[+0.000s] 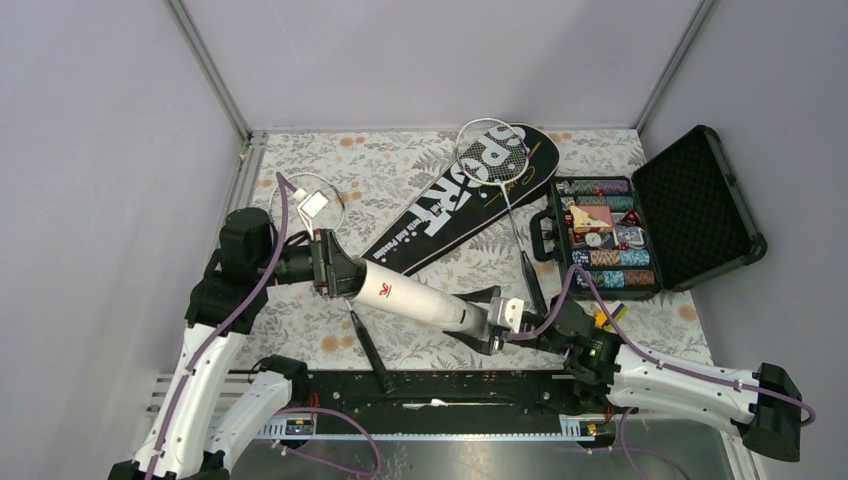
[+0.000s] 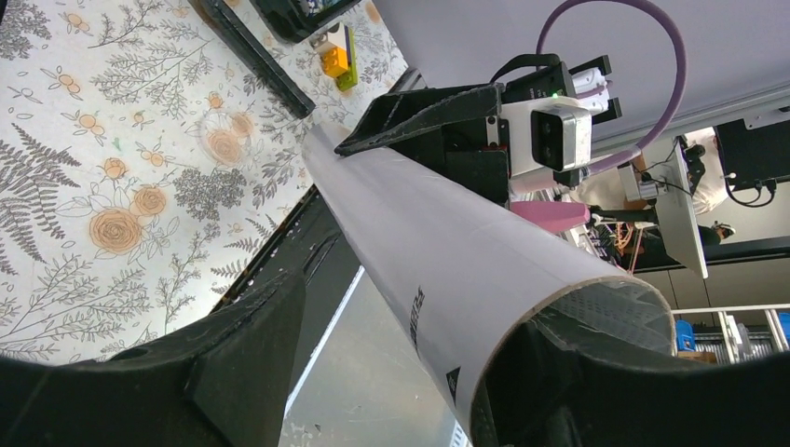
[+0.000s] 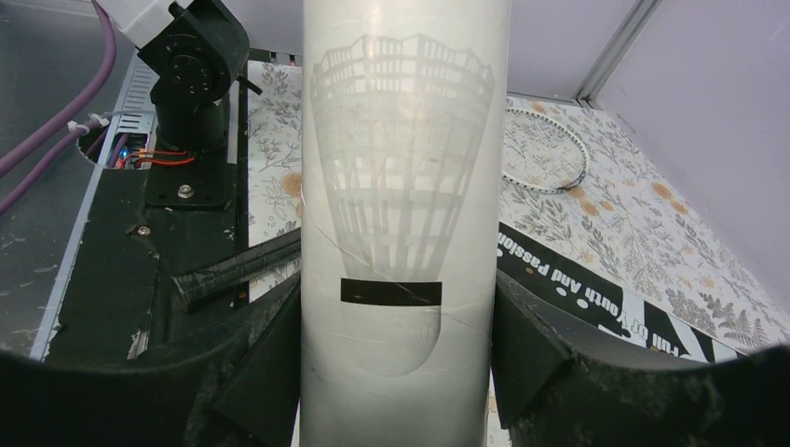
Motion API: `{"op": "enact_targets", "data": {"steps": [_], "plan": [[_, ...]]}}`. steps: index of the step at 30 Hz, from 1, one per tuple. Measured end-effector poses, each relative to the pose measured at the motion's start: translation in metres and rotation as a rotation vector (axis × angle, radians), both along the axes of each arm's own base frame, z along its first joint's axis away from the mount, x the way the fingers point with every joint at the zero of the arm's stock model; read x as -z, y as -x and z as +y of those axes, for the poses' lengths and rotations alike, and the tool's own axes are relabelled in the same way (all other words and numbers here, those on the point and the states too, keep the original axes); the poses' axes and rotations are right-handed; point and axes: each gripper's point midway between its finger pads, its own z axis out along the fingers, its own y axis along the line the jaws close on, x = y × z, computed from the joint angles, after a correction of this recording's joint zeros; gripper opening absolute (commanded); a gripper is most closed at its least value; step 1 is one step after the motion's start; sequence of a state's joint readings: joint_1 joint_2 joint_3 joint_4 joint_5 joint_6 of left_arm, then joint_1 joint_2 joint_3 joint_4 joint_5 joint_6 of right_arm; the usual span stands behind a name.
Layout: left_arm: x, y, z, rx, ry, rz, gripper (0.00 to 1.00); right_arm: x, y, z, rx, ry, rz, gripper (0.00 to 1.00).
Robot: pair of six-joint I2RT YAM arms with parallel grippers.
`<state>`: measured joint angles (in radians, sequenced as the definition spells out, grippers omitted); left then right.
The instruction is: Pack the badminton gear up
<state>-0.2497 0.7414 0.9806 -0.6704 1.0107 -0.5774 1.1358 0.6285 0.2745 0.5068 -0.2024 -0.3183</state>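
The floral-print table (image 1: pixel 400 165) is boxed in by plain lilac walls (image 1: pixel 420 60). Above its near edge the white tube (image 1: pixel 410 296) spans between the arms. The left gripper (image 1: pixel 345 272) is part-open around its open end and the right gripper (image 1: pixel 492 318) grips the other. The black racket bag (image 1: pixel 455 205) lies diagonally toward the far edge. An open poker-chip case (image 1: pixel 690 200) sits at the right edge.

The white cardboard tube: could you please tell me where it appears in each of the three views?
Top external: the tube lies diagonally at lower centre, between left pincer and right pincer.
Left wrist: tube runs from lower right, open end near, to upper centre.
Right wrist: tube stands upright at centre.
Shared landmark: the floral tablecloth.
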Motion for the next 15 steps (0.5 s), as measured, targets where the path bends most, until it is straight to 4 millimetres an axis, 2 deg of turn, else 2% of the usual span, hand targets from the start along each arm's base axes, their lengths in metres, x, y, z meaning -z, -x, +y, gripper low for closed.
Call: {"op": "enact_targets", "data": {"steps": [5,10,15], "plan": [[-0.002,0.0,-0.001,0.013,0.014,-0.014,0.68,-0.001,-0.003,0.005,0.0,0.018,-0.011,0.4],[-0.005,0.003,0.0,0.016,0.008,-0.02,0.75,-0.005,-0.005,0.006,0.003,0.015,-0.026,0.4],[-0.032,0.008,0.004,-0.007,-0.011,-0.075,0.81,-0.02,-0.003,0.001,0.01,-0.032,-0.048,0.39]]}}
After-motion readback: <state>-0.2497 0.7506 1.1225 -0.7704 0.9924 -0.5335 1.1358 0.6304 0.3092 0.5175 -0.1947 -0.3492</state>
